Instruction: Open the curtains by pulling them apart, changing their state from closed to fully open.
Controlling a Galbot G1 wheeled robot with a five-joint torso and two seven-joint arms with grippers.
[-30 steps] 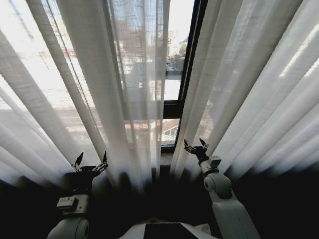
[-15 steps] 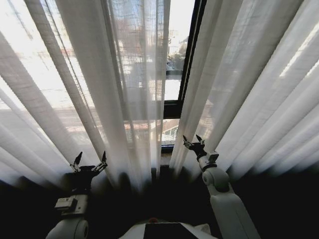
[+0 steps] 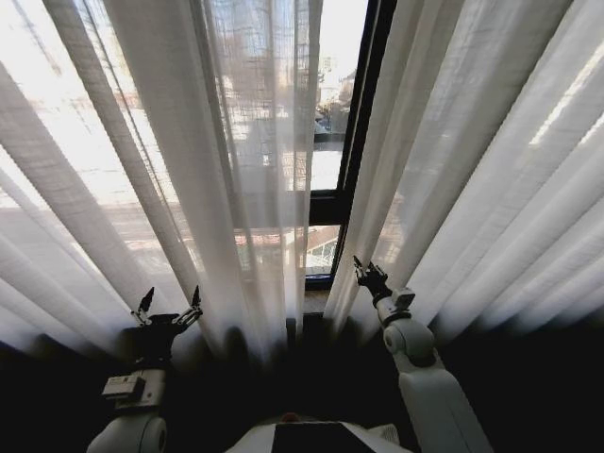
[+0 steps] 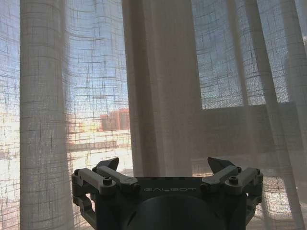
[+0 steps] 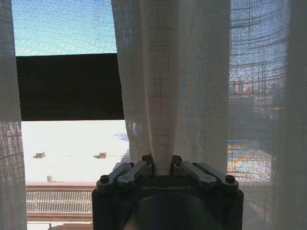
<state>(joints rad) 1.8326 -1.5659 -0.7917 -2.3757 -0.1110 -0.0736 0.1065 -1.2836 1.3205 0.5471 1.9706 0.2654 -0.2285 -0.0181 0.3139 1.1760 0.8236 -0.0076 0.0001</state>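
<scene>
Legible text: "GALBOT", embossed on the dark housing of my left gripper (image 4: 166, 165), centred just behind and between its two fingers. The same word, "GALBOT", stands on the housing of my right gripper (image 5: 162, 166), again just behind the finger bases. I can read no other text, number or sign.
</scene>
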